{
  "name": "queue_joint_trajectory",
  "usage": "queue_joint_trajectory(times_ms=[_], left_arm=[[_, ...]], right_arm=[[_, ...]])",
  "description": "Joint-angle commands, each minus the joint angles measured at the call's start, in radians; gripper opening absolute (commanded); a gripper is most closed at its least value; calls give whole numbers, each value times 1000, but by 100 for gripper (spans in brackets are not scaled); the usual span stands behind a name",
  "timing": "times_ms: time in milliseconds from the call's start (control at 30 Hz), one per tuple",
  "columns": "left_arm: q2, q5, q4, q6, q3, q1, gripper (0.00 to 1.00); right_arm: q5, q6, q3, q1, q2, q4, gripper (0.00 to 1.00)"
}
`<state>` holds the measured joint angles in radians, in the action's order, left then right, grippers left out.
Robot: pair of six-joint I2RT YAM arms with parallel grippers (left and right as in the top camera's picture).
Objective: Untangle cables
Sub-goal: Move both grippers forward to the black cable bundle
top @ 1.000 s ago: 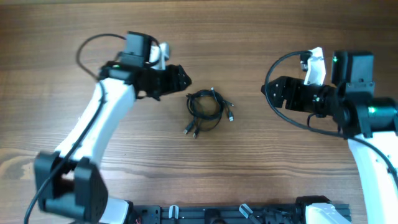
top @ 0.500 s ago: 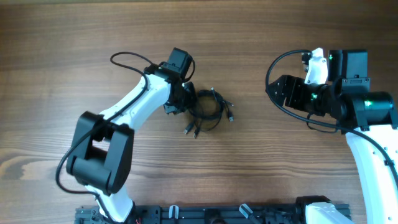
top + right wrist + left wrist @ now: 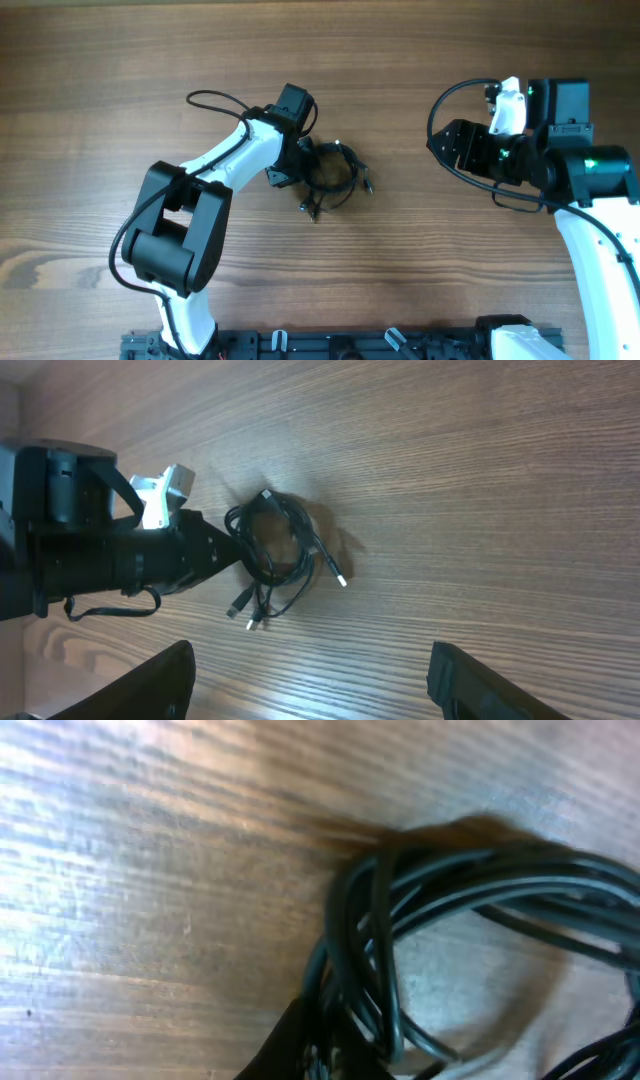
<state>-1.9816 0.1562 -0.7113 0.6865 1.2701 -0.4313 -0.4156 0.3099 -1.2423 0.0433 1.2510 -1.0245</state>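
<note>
The cables (image 3: 332, 176) lay in one coiled bundle in the middle of the table (image 3: 450, 60) with no strand freed, so all the untangling was left. The left gripper (image 3: 299, 163) sat at the bundle's left edge, its jaws almost shut. The right gripper (image 3: 438, 146) hung well apart, spread wide.
</note>
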Motion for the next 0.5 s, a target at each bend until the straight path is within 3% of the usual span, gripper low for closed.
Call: queue_joint_trajectory(times_ms=[0, 100, 167, 367, 467], left_arm=[[-42, -43, 31, 6, -14, -6, 4], [-30, -34, 44, -42, -13, 0, 4], [18, 61, 56, -145, -5, 13, 4], [344, 293, 74, -420, 6, 58, 4], [497, 303, 68, -435, 6, 57, 4]], right_arm=[[14, 7, -8, 4, 16, 3, 77], [-17, 5, -8, 4, 16, 7, 77], [-92, -16, -8, 5, 16, 16, 77], [-236, -45, -9, 6, 14, 45, 68], [-315, -44, -9, 16, 14, 79, 65]])
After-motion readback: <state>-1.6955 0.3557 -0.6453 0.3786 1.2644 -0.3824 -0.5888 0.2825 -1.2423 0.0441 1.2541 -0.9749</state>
